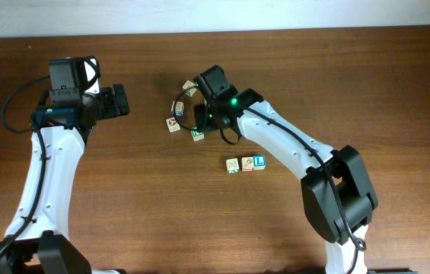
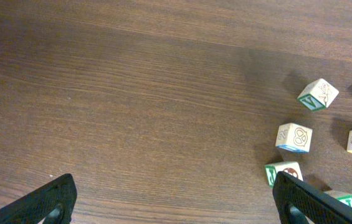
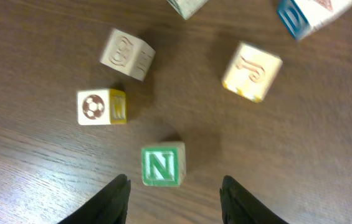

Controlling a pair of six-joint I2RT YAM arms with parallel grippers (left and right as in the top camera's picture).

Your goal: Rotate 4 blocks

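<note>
The small light-wood cube with a green "N" face [image 3: 162, 165] sits on the dark wooden bench [image 3: 300, 155] just ahead of the right pincer [image 3: 174, 199] — jaws partly apart, wider than the cube, holding nothing — while the left pincer [image 2: 176, 202], spread wide and empty, hangs well away.

**Right wrist view.** A white "N" stood on the green face of the nearest block [image 3: 161, 165]. An outlined "J" marked the pale block [image 3: 252, 70] farther off.

**Overhead view.** A white "L" showed on the blue-faced block [image 1: 259, 161], which ended a row of three.

Other markings were too blurred to read.
</note>
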